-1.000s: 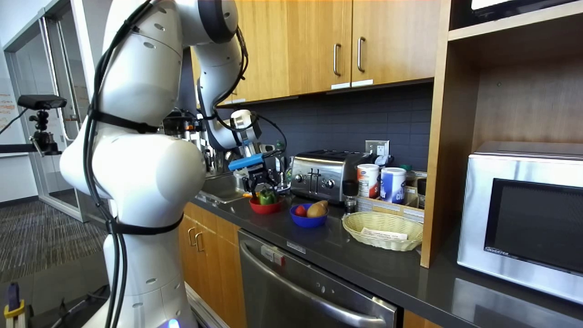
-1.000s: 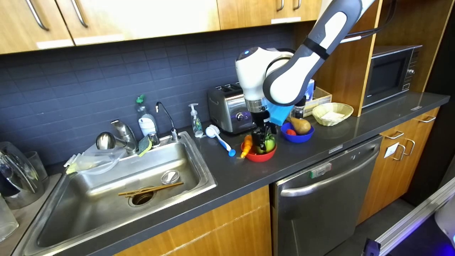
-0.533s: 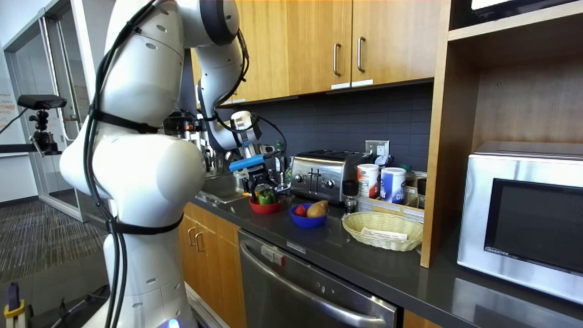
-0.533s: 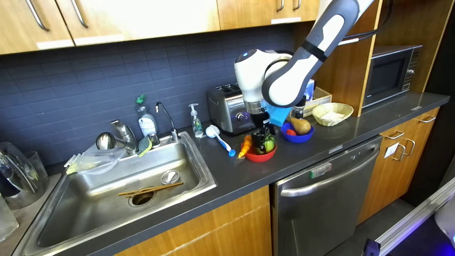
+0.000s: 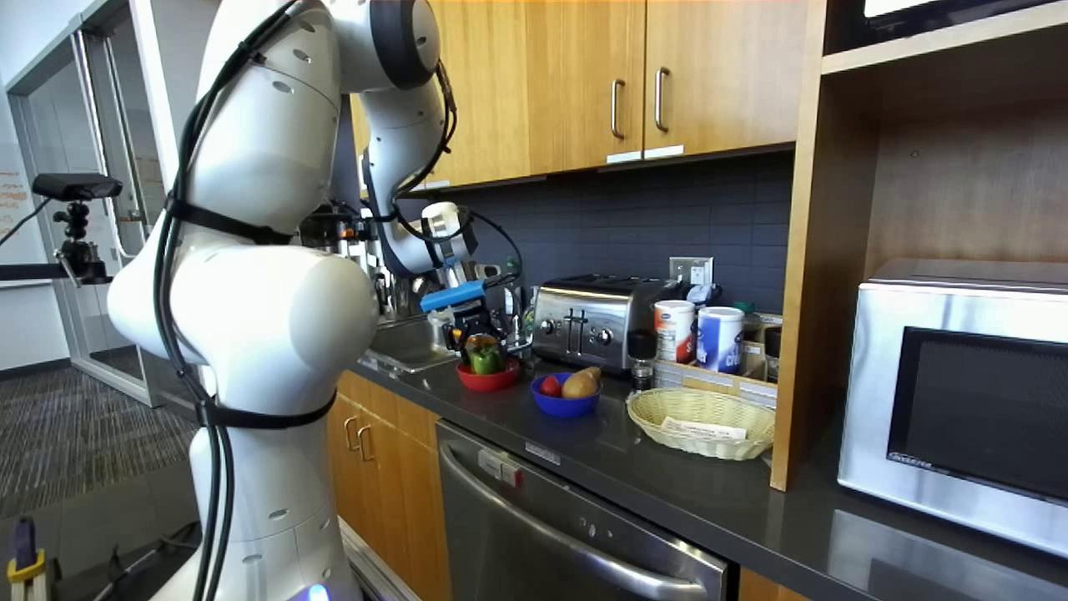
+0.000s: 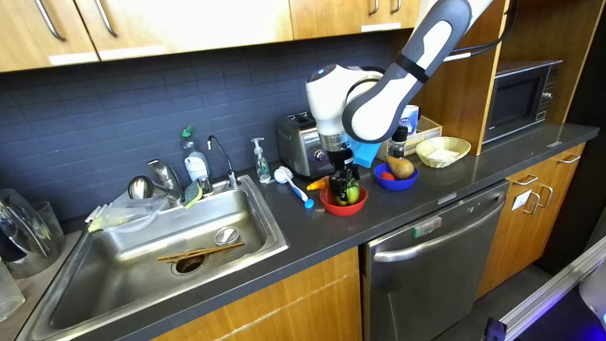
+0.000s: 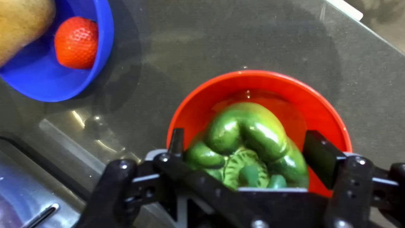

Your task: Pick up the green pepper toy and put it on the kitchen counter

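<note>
The green pepper toy (image 7: pixel 250 126) sits in a small red bowl (image 7: pixel 316 95), stem facing my wrist camera. It also shows in both exterior views (image 5: pixel 486 360) (image 6: pixel 352 192). My gripper (image 7: pixel 249 144) points down over the bowl, with one finger on each side of the pepper. A gap shows between the right finger and the pepper; the left finger is close to it, and I cannot tell whether it touches. In an exterior view the gripper (image 6: pixel 342 185) hides part of the pepper. The dark kitchen counter (image 6: pixel 378 215) lies under the bowl.
An orange carrot toy (image 6: pixel 318 183) sticks out over the red bowl's rim, beside the gripper. A blue bowl (image 6: pixel 396 183) holds a pear and a strawberry. A toaster (image 6: pixel 303 147) stands behind, a dish brush (image 6: pixel 296 188) and sink (image 6: pixel 279 237) to one side, a basket (image 5: pixel 705 409) beyond.
The gripper has shifted slightly towards the sink side. The carrot has swung up from pointing down to lying nearly level over the rim.
</note>
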You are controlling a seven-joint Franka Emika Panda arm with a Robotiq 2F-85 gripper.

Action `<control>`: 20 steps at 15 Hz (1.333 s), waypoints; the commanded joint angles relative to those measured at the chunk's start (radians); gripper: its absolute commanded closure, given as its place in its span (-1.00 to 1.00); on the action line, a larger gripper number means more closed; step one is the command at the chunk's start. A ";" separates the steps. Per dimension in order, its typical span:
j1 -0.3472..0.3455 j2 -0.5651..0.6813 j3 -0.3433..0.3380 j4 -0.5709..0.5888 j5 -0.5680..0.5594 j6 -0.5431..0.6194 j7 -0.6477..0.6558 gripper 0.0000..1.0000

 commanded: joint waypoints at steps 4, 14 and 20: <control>0.010 0.007 -0.010 0.029 -0.015 -0.009 -0.014 -0.37; 0.007 -0.072 -0.016 -0.002 -0.013 -0.115 0.051 -0.37; 0.002 -0.115 -0.002 -0.007 -0.010 -0.172 0.075 -0.37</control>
